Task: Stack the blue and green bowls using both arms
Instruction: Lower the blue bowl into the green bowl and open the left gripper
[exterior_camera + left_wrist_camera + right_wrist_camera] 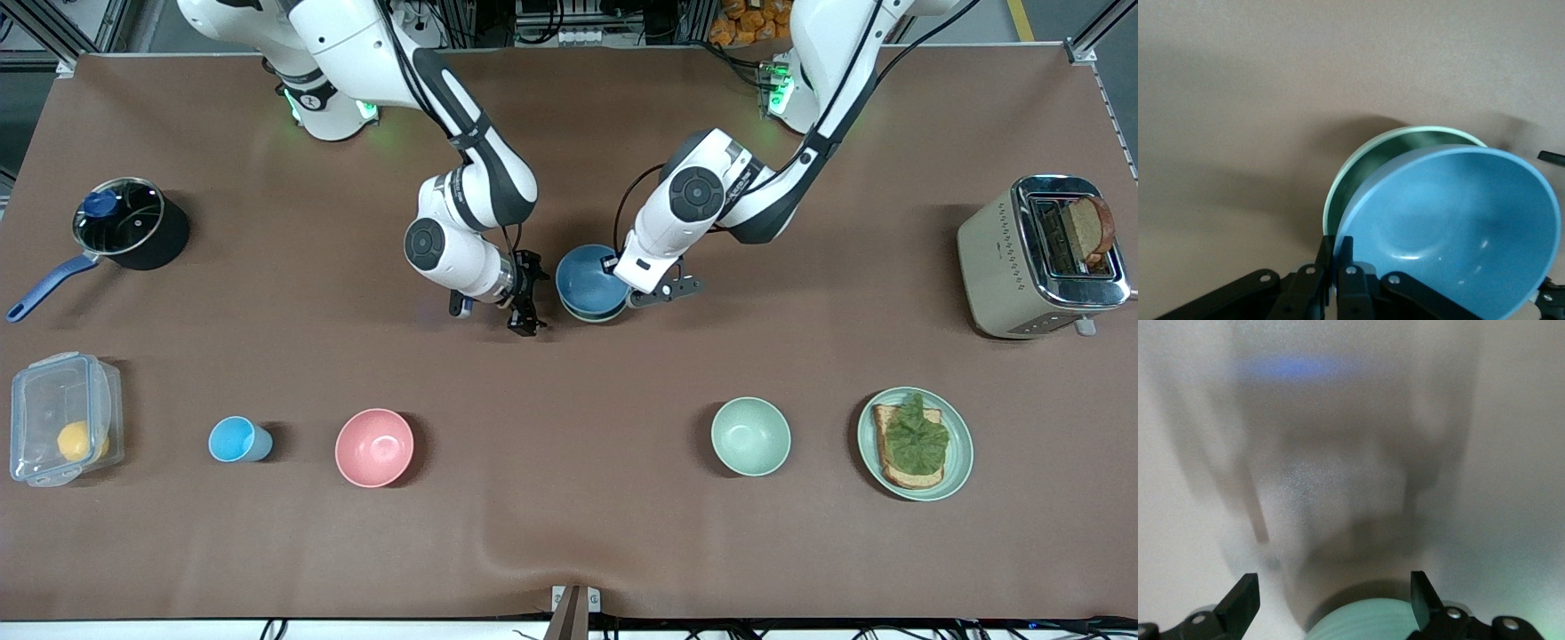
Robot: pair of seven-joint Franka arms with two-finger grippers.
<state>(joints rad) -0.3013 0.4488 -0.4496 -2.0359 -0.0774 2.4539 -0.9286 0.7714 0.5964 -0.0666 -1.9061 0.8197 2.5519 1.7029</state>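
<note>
We start with the right gripper (526, 304), just beside the bowls toward the right arm's end of the table. Its jaws are spread wide and hold nothing. At mid-table the blue bowl (589, 277) sits tilted over the green bowl (590, 314), whose rim shows beneath it on the side nearer the front camera. The left gripper (620, 271) is clamped tight on the blue bowl's rim. We judge the coming move depends on levelling the blue bowl straight down into the green bowl before the left gripper lets go.
</note>
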